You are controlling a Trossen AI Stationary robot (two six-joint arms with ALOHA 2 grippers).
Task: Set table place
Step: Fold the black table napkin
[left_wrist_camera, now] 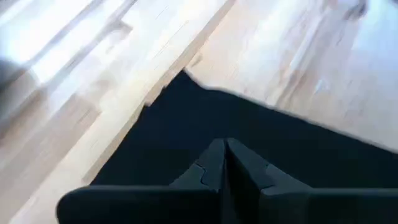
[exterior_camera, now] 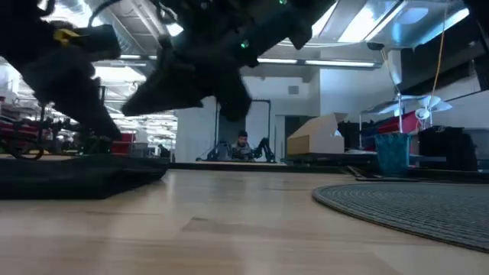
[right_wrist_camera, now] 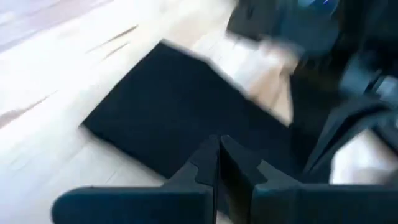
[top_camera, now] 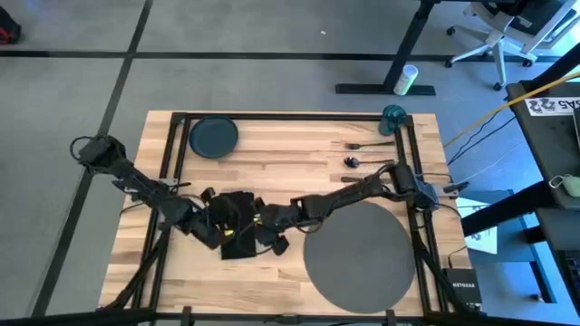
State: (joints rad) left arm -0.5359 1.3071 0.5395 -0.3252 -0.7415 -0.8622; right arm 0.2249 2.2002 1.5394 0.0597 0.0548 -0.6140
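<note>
As both arms converge on the black napkin [top_camera: 237, 226], the high view shows it lying flat on the worktop [top_camera: 299, 158] just left of the grey placemat [top_camera: 356, 253], with the left gripper [top_camera: 216, 234] and right gripper [top_camera: 269, 231] meeting over it. Well beyond the placemat, at the far edge, sit the dark plate [top_camera: 214, 137], the teal cup [top_camera: 393, 119] and the cutlery [top_camera: 367, 154], none yet laid.

Seen from the low view, the napkin [exterior_camera: 80, 177] lies left of the placemat [exterior_camera: 412, 200], dark arm parts looming above it.

Past the left wrist, the fingers [left_wrist_camera: 208, 168] are pressed together over the napkin [left_wrist_camera: 261, 137], holding nothing visible.

Past the right wrist, the fingers [right_wrist_camera: 205, 163] are likewise closed above the napkin [right_wrist_camera: 168, 115].

Judging by this, the napkin step is in hand; the next move likely calls for parting fingers to pinch an edge and adjust it in place beside the placemat.
</note>
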